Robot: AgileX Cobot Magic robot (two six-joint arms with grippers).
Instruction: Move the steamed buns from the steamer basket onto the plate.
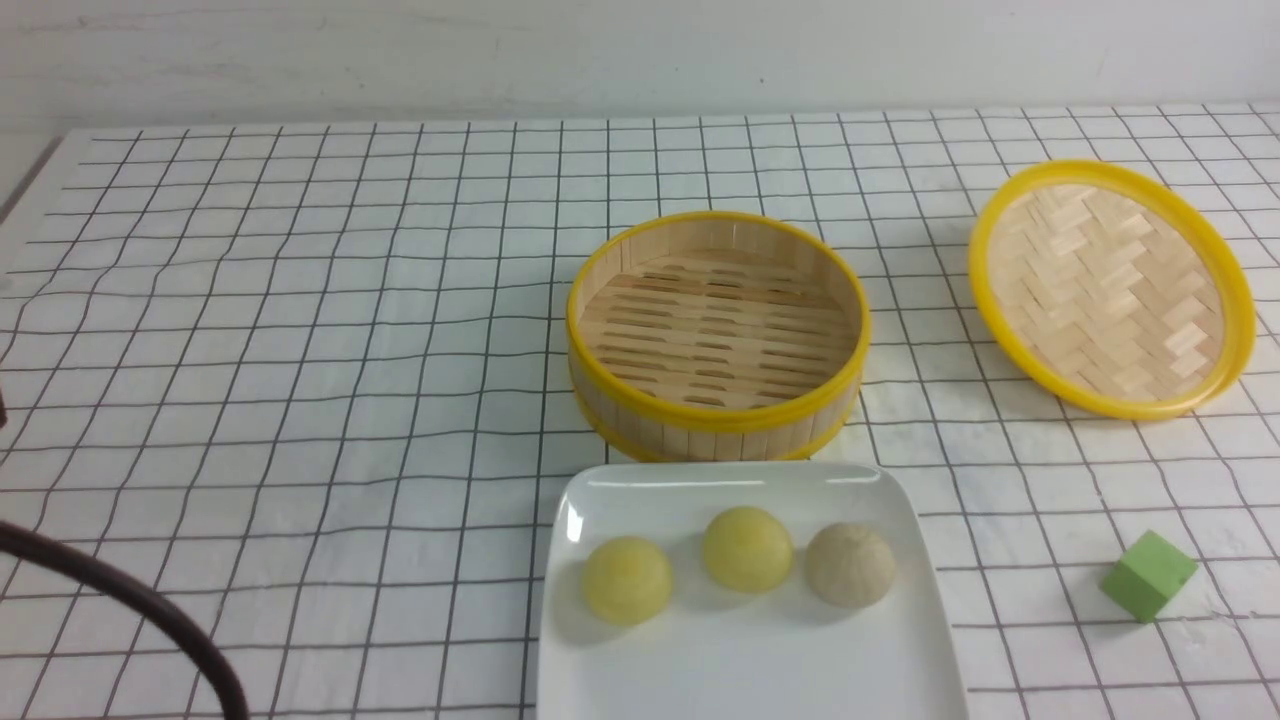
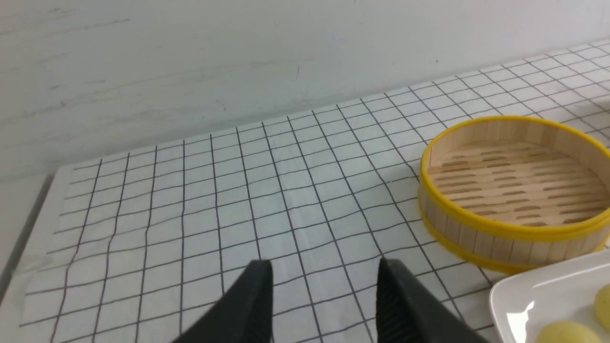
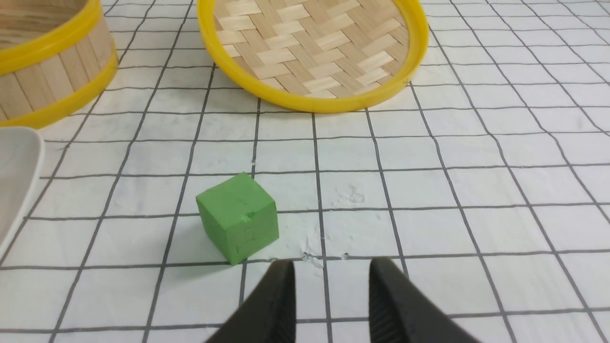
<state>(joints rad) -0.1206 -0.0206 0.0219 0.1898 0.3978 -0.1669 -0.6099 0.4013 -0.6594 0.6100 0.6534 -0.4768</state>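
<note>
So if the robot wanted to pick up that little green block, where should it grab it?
Probably from straight above, jaws closing on two opposite flat side faces of the green cube. It sits flat on the cloth, alone, turned slightly against the grid lines, so the right gripper would likely need a small twist to square up.

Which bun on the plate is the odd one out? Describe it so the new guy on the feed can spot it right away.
Start at the white plate at the near edge of the table, just in front of the steamer basket. Three buns sit in a row on it; take the one at the row's right end, the beige-white bun. Its two neighbours are smooth pale yellow buns, while this one is duller with a slightly rough top.
</note>
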